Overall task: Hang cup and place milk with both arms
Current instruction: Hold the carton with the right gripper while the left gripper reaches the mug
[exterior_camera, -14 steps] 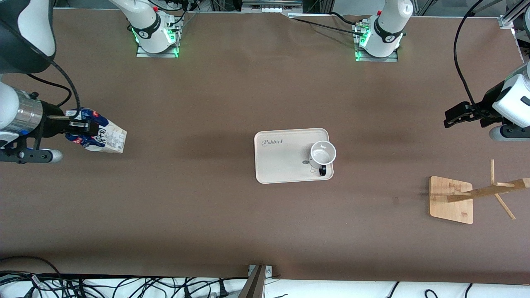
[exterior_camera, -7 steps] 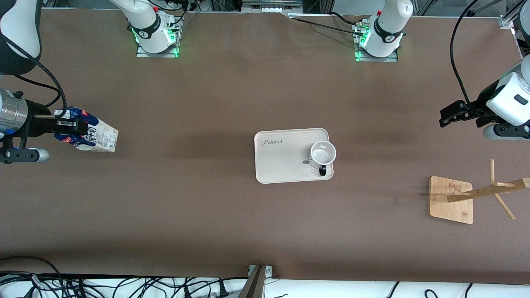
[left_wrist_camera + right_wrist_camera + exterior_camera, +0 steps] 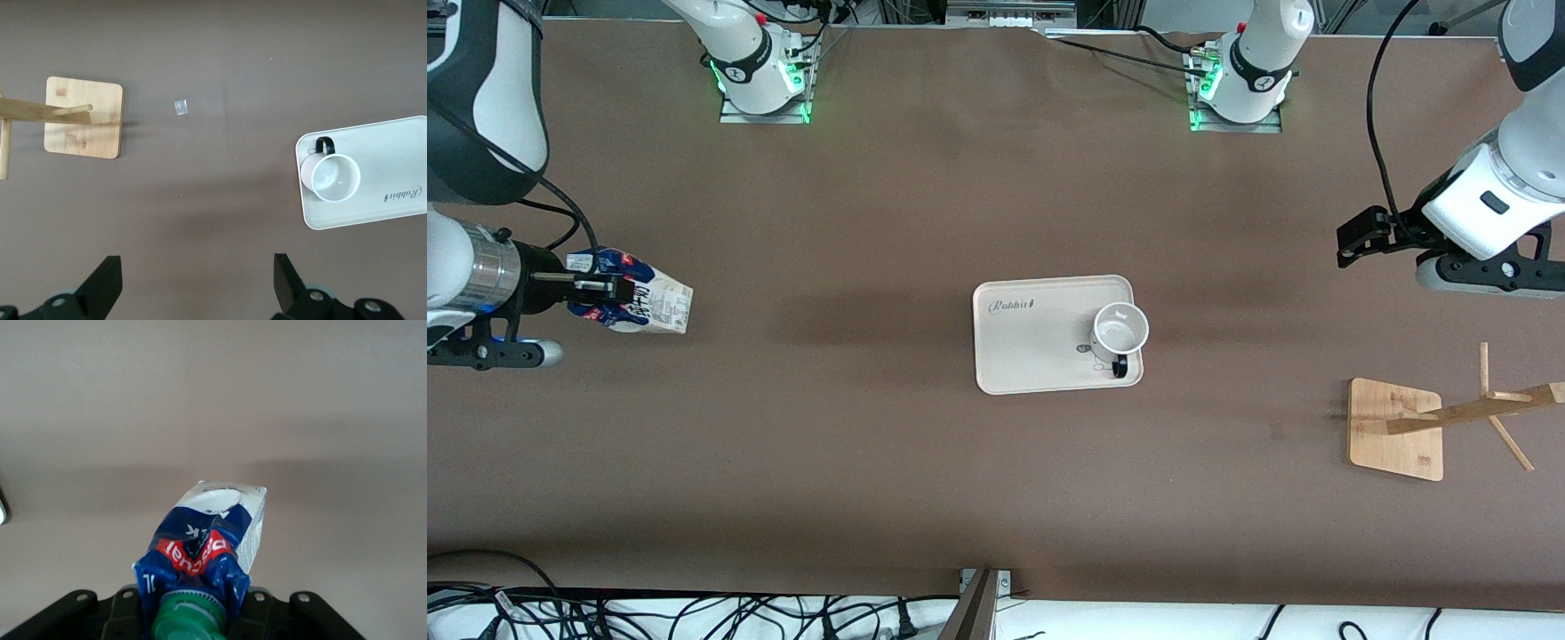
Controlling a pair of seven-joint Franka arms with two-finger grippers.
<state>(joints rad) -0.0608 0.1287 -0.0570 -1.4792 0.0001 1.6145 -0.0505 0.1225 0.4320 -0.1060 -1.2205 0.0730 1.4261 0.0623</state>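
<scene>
The right gripper has its fingers clamped on the dark blue gabled top of the milk, which hangs tilted in the air over the brown table at the right arm's end, its cream printed body pointing away from the wrist. In the right wrist view the milk shows its crumpled blue top with red marks pinched in the black gripper, the round green cap close to the camera and the pale base seen against the bare table. The left gripper hangs over the table at the left arm's end, and the left wrist view shows its two black fingers spread wide apart with nothing between them. Under that wrist camera lie the cup and the bamboo rack. The cup stands upright, mouth up, in the corner of the cream tray that lies toward the left arm's end and nearer to the front camera, its black handle by the tray's rim. The tray sits mid-table, well apart from both grippers. The wooden rack, a square base with a pegged post, stands nearer to the front camera than the left gripper's spot and well apart from the tray.
</scene>
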